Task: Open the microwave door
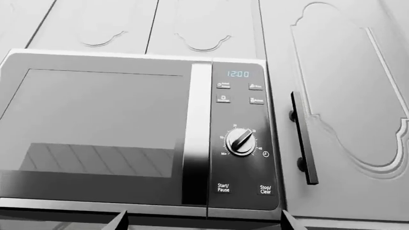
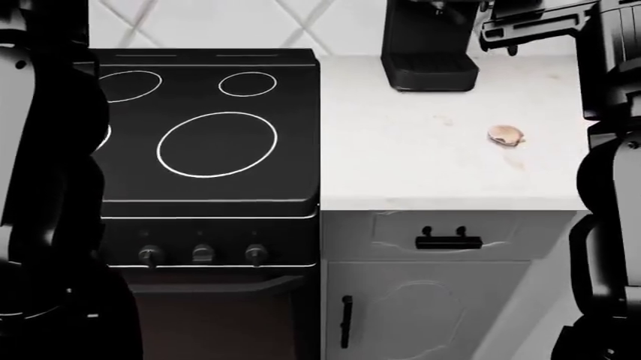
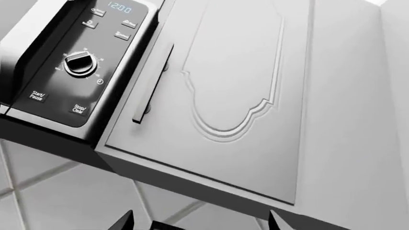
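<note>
The microwave (image 1: 137,129) fills the left wrist view: a grey door with a dark window (image 1: 96,122), a vertical silver strip (image 1: 197,134), and a control panel (image 1: 244,139) showing 12:00, a dial and buttons. The door is shut. My left gripper (image 1: 204,223) is open below the microwave's lower edge, apart from it, with nothing between its fingertips (image 1: 121,221). In the right wrist view the control panel (image 3: 80,62) shows at one corner. My right gripper (image 3: 201,221) is open and empty, away from the microwave. The microwave is out of the head view.
A white cabinet door (image 1: 345,110) with a black bar handle (image 1: 304,138) adjoins the microwave; the cabinet door (image 3: 236,96) and handle (image 3: 152,86) also show at the right wrist. Below are a black stove (image 2: 206,135), white counter (image 2: 431,150), coffee machine (image 2: 428,45) and a small food item (image 2: 506,136).
</note>
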Available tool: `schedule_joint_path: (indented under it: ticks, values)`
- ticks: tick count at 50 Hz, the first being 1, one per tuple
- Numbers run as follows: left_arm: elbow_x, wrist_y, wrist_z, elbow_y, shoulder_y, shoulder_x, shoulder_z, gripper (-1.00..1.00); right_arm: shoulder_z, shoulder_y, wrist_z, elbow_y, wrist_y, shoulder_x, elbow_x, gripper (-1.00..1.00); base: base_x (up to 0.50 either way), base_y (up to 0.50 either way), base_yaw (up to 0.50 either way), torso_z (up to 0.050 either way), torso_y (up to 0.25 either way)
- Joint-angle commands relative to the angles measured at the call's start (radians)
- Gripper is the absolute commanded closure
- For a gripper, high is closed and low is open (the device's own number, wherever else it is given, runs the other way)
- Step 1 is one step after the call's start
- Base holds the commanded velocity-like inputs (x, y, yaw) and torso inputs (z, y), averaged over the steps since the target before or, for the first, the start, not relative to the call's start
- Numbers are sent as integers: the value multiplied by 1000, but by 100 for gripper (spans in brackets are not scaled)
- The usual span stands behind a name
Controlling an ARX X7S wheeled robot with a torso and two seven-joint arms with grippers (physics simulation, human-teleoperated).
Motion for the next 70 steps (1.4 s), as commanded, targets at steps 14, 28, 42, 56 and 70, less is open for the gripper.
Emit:
schedule_joint_path:
  ticks: [14,28,42,56,70]
  values:
    - [-18,-11,-14,11,-8,-18,0,-100,-7,29,-9,-87,112,12,16,-100,322,0,0,0,0]
    - [-26,-9,-21,11,-13,-24,3,-100,-11,33,-6,-76,101,14,19,-100,322,0,0,0,0]
    - [-34,-12,-28,14,-19,-29,8,-100,-11,22,1,-53,65,14,19,-100,322,0,0,0,0]
    - [-46,-82,-43,17,-84,-45,16,-100,-12,-11,14,-10,-10,10,16,-100,91,0,0,0,1]
    - [-77,-297,-38,-147,-379,-71,20,-100,-23,18,8,-102,122,10,35,-100,0,0,0,0,0]
